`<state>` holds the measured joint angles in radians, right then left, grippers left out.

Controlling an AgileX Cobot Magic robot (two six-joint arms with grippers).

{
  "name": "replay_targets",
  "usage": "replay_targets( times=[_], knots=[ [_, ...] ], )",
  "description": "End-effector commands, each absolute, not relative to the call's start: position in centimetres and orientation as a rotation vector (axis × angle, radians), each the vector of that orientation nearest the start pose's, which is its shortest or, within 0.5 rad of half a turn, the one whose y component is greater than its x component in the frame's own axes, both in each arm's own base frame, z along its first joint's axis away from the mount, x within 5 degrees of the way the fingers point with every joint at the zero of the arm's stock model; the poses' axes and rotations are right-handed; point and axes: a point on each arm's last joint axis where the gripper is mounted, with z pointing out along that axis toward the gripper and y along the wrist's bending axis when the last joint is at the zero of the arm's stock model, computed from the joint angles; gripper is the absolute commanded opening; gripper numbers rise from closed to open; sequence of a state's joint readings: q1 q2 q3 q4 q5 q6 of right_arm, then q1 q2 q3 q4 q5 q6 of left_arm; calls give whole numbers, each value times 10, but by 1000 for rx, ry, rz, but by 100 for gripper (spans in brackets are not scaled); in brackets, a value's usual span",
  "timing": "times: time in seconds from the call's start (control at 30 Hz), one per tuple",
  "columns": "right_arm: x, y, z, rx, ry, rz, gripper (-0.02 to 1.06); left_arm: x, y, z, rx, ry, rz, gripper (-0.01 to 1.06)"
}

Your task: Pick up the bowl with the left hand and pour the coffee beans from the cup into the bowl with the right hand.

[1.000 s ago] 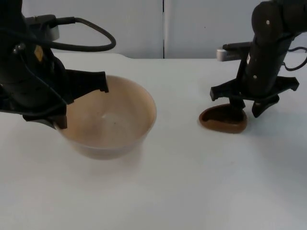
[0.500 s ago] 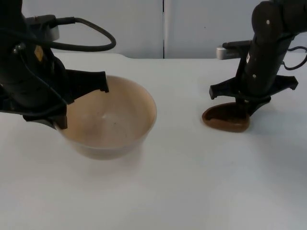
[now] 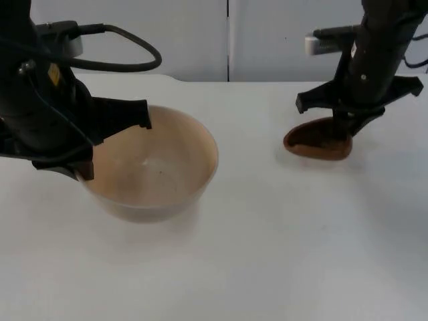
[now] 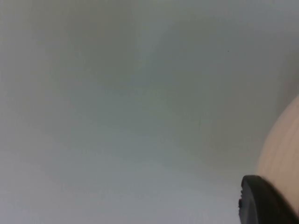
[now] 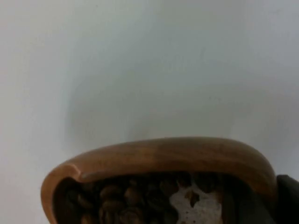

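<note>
A wide beige bowl (image 3: 157, 167) sits at the table's left, and my left gripper (image 3: 85, 171) is shut on its left rim. The left wrist view shows the bowl's outer wall (image 4: 282, 149) beside a black fingertip (image 4: 261, 203). At the right, my right gripper (image 3: 342, 128) is shut on the rim of a brown wooden cup (image 3: 314, 143), which hangs a little above the table with its shadow beneath. In the right wrist view the cup's rim (image 5: 163, 151) curves around dark coffee beans (image 5: 121, 198). Bowl and cup are well apart.
The white table (image 3: 254, 241) stretches open between the bowl and the cup and toward the front. A grey partition wall (image 3: 200, 33) closes the back.
My right gripper has risen and drawn back toward the wall with the cup, lifting it off the table. The left arm and the bowl have not moved.
</note>
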<state>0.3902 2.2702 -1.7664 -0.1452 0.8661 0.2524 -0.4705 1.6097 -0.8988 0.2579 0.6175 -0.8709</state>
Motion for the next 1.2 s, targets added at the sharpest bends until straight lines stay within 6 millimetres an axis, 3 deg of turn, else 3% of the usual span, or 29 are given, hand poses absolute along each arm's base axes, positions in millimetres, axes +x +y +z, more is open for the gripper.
replay_targets(
  times=[0.0,0.27,0.37,0.47,0.63,0.87,1.0,1.17],
  knots=[
    [442,174,163,-329,2788,-31,0,270,-125,192,-313,2749,-107,0],
    [428,175,198,-425,2798,48,0,270,-125,192,-313,2749,-107,0],
    [420,171,222,-457,2793,47,0,270,-125,192,-313,2749,-107,0],
    [415,169,234,-472,2790,43,0,270,-125,192,-313,2749,-107,0],
    [395,161,277,-499,2768,41,0,270,-125,192,-313,2749,-107,0],
    [374,156,308,-523,2765,27,0,270,-125,192,-313,2749,-107,0],
    [365,168,316,-573,2733,23,0,270,-125,192,-315,2749,-108,0],
    [349,201,320,-668,2693,32,0,270,-125,192,-315,2749,-108,0]
  ],
)
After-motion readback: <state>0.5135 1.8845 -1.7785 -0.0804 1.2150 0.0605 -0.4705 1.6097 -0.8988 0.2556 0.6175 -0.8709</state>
